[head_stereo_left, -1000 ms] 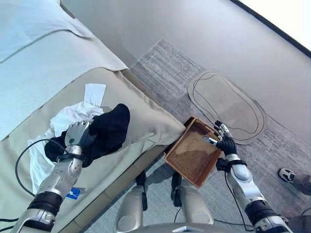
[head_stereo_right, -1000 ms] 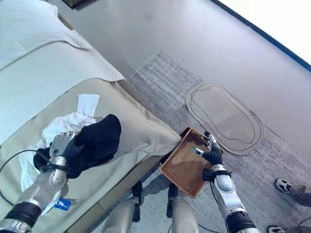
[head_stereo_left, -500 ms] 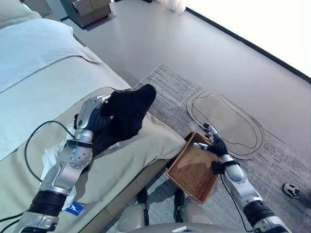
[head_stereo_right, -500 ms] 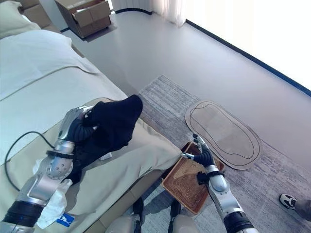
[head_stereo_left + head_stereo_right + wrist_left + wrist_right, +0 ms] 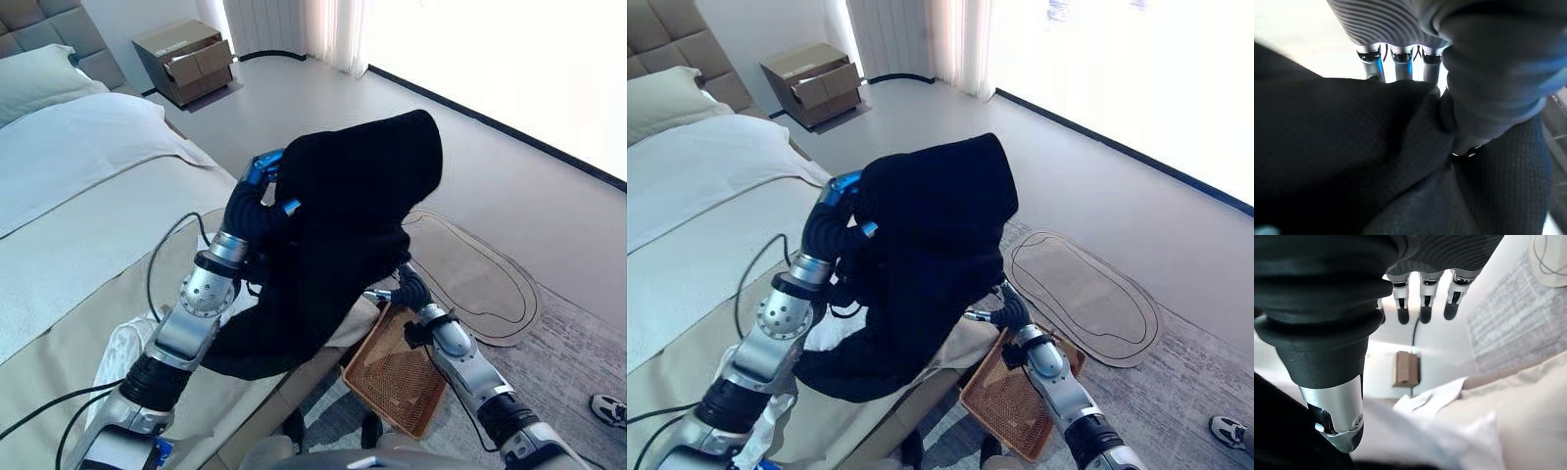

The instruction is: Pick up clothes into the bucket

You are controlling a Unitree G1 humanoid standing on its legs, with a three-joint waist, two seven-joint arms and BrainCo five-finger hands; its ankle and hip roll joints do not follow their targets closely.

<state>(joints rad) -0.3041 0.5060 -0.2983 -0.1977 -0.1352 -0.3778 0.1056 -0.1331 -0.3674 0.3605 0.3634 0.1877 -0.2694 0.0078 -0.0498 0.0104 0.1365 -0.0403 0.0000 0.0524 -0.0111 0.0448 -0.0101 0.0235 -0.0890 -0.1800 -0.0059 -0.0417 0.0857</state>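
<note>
Fingers (image 5: 1396, 66) of the left hand (image 5: 257, 201) curl into a black garment (image 5: 333, 245), clamping it; the cloth drapes over the hand and hangs, raised above the edge of the bed (image 5: 88, 235). The right hand (image 5: 407, 291), fingers (image 5: 1422, 303) straight and apart, holding nothing, is beside the garment's lower folds, above the far rim of a brown woven basket (image 5: 392, 377) standing on the grey rug (image 5: 578, 333) beside the bed. White cloth (image 5: 122, 348) lies on the bed near the left arm. A beige mat (image 5: 480, 274) lies beyond the basket; a nightstand (image 5: 186, 61) stands by the wall.
</note>
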